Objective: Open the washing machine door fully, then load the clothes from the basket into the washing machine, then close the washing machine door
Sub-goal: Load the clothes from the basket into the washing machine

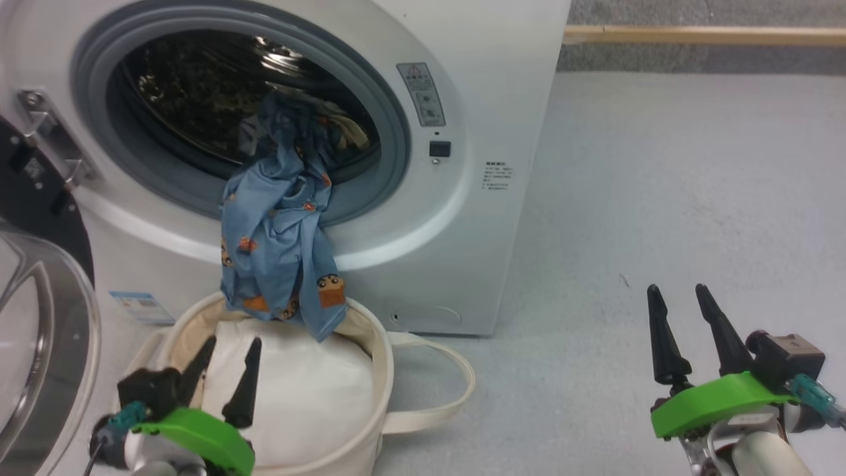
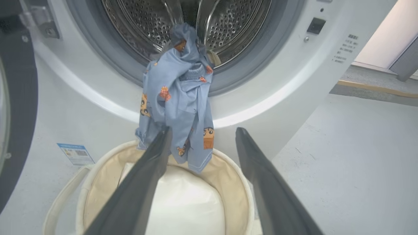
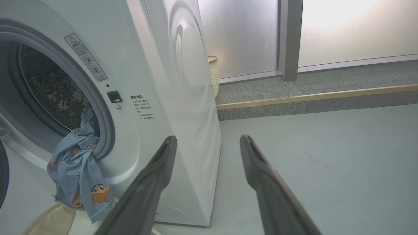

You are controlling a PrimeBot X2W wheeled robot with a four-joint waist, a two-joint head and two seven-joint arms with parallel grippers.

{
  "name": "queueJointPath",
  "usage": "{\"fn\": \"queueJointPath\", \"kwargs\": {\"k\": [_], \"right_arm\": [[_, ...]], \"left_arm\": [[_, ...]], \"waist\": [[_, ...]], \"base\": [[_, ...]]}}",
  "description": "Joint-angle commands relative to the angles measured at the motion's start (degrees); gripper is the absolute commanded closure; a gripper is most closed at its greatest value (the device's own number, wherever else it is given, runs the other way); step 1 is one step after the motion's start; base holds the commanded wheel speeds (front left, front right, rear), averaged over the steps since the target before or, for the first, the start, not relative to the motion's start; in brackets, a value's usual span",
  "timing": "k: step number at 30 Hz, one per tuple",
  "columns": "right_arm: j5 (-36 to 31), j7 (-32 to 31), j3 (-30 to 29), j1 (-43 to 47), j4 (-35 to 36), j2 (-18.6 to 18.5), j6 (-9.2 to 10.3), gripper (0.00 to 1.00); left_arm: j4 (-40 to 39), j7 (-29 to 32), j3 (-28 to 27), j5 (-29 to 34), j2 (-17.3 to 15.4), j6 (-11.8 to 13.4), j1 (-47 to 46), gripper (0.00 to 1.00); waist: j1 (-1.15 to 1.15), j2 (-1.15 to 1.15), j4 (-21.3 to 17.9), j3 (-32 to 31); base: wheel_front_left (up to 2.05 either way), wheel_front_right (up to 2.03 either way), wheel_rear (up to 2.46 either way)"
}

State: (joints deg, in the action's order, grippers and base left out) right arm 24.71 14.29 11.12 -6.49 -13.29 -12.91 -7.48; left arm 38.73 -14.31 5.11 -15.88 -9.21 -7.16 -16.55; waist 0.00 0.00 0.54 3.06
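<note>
1. At lower left of the head view, our left jaws stand open and empty above the basket [image 1: 380, 344], tips aimed up-frame at the hanging cloth. In the left wrist view one tip overlaps the hem, but we cannot tell whether it touches.
2. At lower right, our right jaws are also spread with nothing between them, over bare floor [image 1: 661, 198] and well apart from the washing machine [image 1: 476, 218].
3. The washing machine door [image 1: 46, 218] is swung wide at the left edge, so we judge the opening done and the loading in hand.
4. The clothes [image 1: 277, 238] are only half in. The light blue garment drapes from the drum [image 2: 147, 19] over the grey gasket [image 1: 390, 132], its hem dangling into the basket's mouth. A cream piece [image 1: 350, 132] lies just behind it, inside.
5. The basket otherwise seems to hold just white padding [image 1: 310, 390].
6. Next, we judge, the left jaws should take the hanging bundle low, then lift and push it past the gasket, so nothing trails on the lip when the door closes.
</note>
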Motion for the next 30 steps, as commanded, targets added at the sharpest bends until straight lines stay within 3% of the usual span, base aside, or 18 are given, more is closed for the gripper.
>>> {"fn": "queueJointPath", "kwargs": {"k": [1, 7, 12, 30], "right_arm": [[-0.25, 0.71, 1.02, -1.02, 2.13, -0.84, -0.01, 0.00], [-1.10, 0.71, 0.58, -2.38, 2.85, -1.43, -0.01, 0.00], [-2.28, 0.71, 0.15, -3.76, 4.48, -1.49, -0.01, 0.00], [-6.23, 0.71, -3.22, -6.93, 9.40, 0.95, -0.01, 0.00]], "left_arm": [[0.64, -0.69, -1.13, -1.10, -1.83, -0.32, -3.49, 0.00], [13.93, -0.44, 4.09, -5.37, -2.45, -0.32, -9.62, 0.00], [20.59, -0.46, 8.28, -9.03, -3.12, -0.32, -15.87, 0.00], [27.91, -0.62, 17.72, -18.76, -8.73, -0.33, -29.30, 0.00]], "waist": [[0.00, 0.00, -0.73, 1.33], [0.00, 0.00, -2.36, 5.81], [0.00, 0.00, -4.05, 10.78], [0.00, 0.00, -8.58, 24.22]], "base": [[0.00, 0.00, 0.00], [0.00, 0.00, 0.00], [0.00, 0.00, 0.00], [0.00, 0.00, 0.00]]}}
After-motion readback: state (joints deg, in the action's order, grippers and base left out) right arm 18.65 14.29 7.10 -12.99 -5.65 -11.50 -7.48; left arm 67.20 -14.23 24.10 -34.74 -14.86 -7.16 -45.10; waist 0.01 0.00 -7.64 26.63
